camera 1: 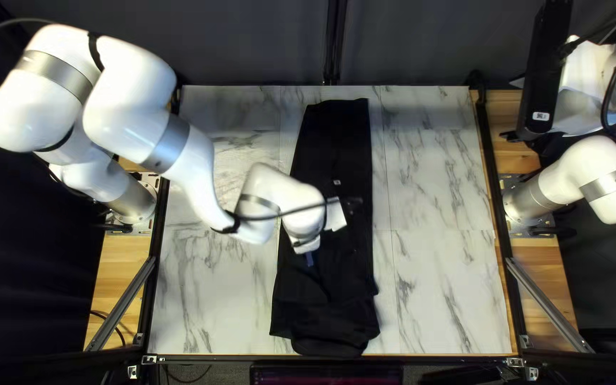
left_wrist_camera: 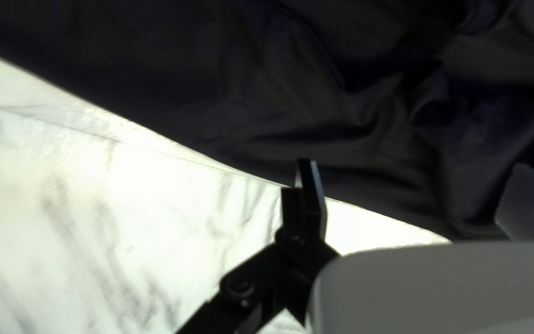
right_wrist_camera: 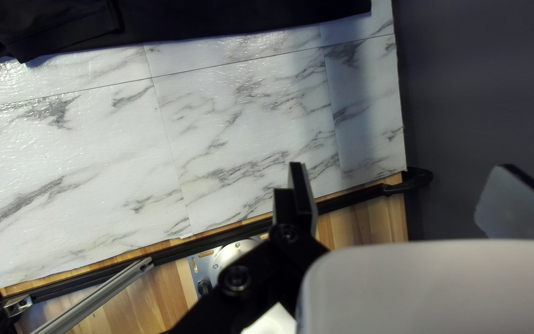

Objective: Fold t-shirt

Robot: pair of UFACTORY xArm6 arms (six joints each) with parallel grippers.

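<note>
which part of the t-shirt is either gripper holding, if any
Nothing is held: the left gripper is open at the long edge of the black t-shirt, and the right gripper is open, away from the cloth.

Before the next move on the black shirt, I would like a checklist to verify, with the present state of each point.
1. Shirt lies on the table: ok.
2. Shirt smooth near left gripper: not ok, creases show.
3. Left jaws open: ok, they stand apart.
4. Left jaws touching the cloth: cannot tell.
5. Right gripper away from the shirt: ok.
6. Right jaws open and empty: ok.
</note>
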